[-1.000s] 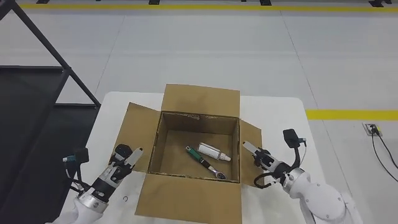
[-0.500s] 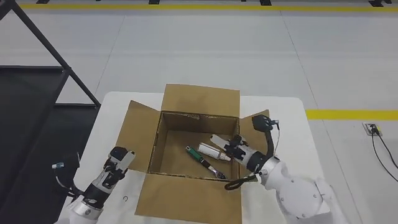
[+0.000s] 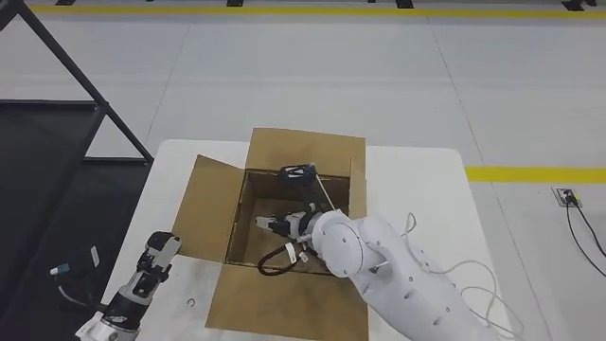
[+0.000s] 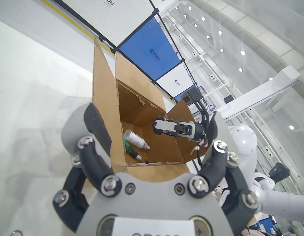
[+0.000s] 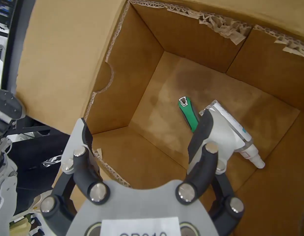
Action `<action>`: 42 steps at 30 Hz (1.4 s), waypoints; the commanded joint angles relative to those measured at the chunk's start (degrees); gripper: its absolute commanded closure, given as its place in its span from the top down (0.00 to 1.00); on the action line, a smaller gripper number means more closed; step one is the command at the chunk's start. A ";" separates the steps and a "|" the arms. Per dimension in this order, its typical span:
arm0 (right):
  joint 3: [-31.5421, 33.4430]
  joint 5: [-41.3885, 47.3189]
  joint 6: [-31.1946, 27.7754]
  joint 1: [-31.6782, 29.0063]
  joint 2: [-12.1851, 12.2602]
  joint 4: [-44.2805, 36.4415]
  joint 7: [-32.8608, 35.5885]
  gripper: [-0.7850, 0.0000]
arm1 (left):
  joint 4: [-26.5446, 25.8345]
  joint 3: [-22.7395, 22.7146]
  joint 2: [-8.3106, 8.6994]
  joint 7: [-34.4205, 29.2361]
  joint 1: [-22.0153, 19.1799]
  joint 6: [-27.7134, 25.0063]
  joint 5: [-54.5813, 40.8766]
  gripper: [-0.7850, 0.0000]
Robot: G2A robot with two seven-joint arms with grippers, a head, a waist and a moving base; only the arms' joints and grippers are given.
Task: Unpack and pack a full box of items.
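The open cardboard box [image 3: 308,152] stands mid-table with its flaps spread. On its floor lie a white bottle [image 5: 236,128] and a green-handled tool [image 5: 187,114], side by side; both also appear from the left wrist as the bottle [image 4: 134,138] and the tool [image 4: 131,149]. My right gripper [image 5: 144,121] hangs open above the box's opening, to one side of the two items, with nothing held; from above the right gripper [image 3: 275,220] is over the box's left half. My left gripper [image 3: 159,246] is open and empty outside the box's left flap [image 4: 104,99].
The white table [image 3: 417,180] has bare room right of the box. A small ring [image 3: 190,303] lies on the table near the front left flap. A black metal frame [image 3: 57,133] stands off the table's left side.
The right arm swung from the box's right side over the rim and across above the box, toward its left. The left arm drew back toward the table's near left corner.
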 commanded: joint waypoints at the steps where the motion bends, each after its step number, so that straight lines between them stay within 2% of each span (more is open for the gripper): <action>1: 0.13 -0.06 -0.23 -0.25 0.06 -0.54 -0.03 1.00 | -0.04 -0.13 0.00 0.08 0.08 -0.07 -0.08 1.00; 9: 0.13 -0.06 -0.23 -0.25 0.06 -0.54 -0.03 1.00 | -0.13 -0.09 -0.02 0.18 -0.11 0.02 -0.57 1.00; 12: 0.59 -2.16 -0.81 -1.86 0.32 -2.19 -2.32 1.00 | -0.15 0.14 0.03 -0.44 -0.58 0.37 -0.14 1.00; 23: 4.94 -23.38 3.88 -12.12 3.68 -23.45 5.95 1.00 | -0.64 1.60 0.18 -2.50 -2.45 0.88 0.85 1.00; 30: 12.15 -35.32 7.91 -19.98 5.39 -32.76 10.16 1.00 | -1.01 2.72 0.26 -3.34 -3.54 1.20 1.72 1.00; 36: 21.17 -33.42 7.27 -24.03 6.09 -32.54 13.99 1.00 | -0.98 3.40 0.32 -3.66 -4.26 1.50 2.21 1.00; 42: 28.20 -25.53 6.59 -23.74 6.01 -24.34 14.33 1.00 | -0.49 3.04 0.40 -3.51 -4.63 2.01 2.09 1.00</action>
